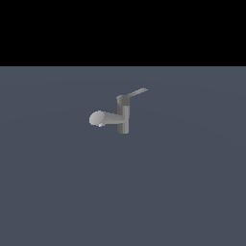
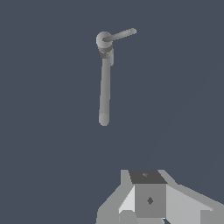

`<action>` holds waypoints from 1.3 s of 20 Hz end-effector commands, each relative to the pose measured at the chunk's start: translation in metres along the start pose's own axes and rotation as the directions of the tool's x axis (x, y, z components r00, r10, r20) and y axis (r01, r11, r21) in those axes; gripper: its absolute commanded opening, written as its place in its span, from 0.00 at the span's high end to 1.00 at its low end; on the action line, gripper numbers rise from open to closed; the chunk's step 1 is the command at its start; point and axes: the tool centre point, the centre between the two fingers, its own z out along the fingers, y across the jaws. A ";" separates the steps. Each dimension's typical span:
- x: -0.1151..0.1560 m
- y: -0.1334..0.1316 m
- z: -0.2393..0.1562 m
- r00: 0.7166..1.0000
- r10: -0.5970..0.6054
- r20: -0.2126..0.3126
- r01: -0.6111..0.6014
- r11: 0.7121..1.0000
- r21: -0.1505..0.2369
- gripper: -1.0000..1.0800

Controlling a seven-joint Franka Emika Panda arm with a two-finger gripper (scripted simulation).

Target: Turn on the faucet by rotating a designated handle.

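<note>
The faucet [image 1: 123, 116] stands alone on the flat grey bench [image 1: 57, 192], about mid-scene in the exterior view. Its post is upright; the thick pale spout [image 1: 102, 118] runs level toward the exterior view's left, and the handle [image 1: 136, 92] sticks out from the top cap toward the exterior view's right, tipped slightly upward at its free end. So the two long axes run roughly opposite ways from the post.

The arm does not show in the exterior view. In the wrist view only part of the hand [image 2: 148, 199] appears at the edge of the picture, and its fingertips are out of sight, so I cannot tell whether it is open or closed. It holds nothing that can be seen.

From that camera the faucet [image 2: 104, 78] lies well apart from the hand, ahead of it, with bare bench between. The spout [image 2: 104, 94] points back toward the hand, while the handle [image 2: 120, 35] lies crosswise at the far end, off to one side of the cap.

The coming move probably turns on reaching past the spout to the handle's free end, then pushing sideways around the post.
</note>
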 end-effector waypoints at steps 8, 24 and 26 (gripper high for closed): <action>0.070 -0.006 0.024 0.959 0.283 0.017 -0.283 0.959 0.031 1.00; 0.183 -0.002 0.096 0.707 0.706 0.036 -0.707 0.706 0.032 1.00; 0.197 0.000 0.107 0.662 0.749 0.035 -0.750 0.661 0.029 1.00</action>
